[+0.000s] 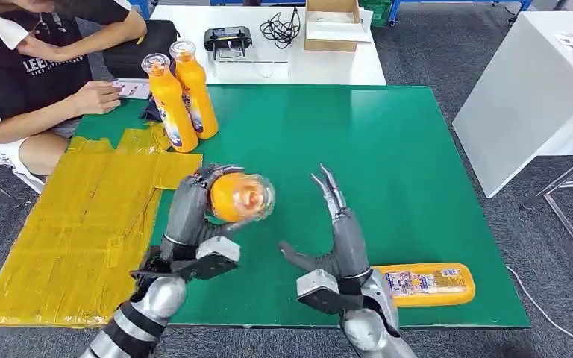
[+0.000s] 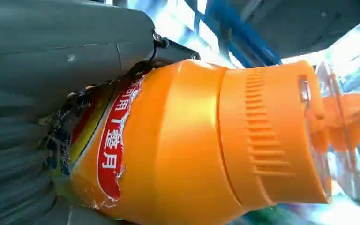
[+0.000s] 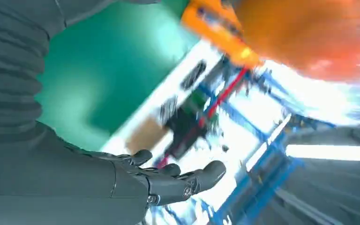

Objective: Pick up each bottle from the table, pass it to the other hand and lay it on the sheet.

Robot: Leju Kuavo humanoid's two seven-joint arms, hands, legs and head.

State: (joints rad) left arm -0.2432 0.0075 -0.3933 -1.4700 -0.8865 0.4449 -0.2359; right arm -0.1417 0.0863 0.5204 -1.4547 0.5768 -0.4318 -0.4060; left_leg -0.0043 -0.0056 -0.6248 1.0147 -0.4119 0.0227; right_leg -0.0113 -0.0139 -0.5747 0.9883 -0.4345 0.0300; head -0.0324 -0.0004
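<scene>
The yellow sheet lies on the left part of the green worktop, with two bottles standing upright near its far edge. The left hand grasps an orange bottle, held above the worktop with its cap end toward the camera. Just to its right, the right hand is released, fingers spread, holding nothing. A fourth bottle lies flat by the right wrist. The handover looks done; next, the left hand should carry its bottle over the sheet and lay it down.
</scene>
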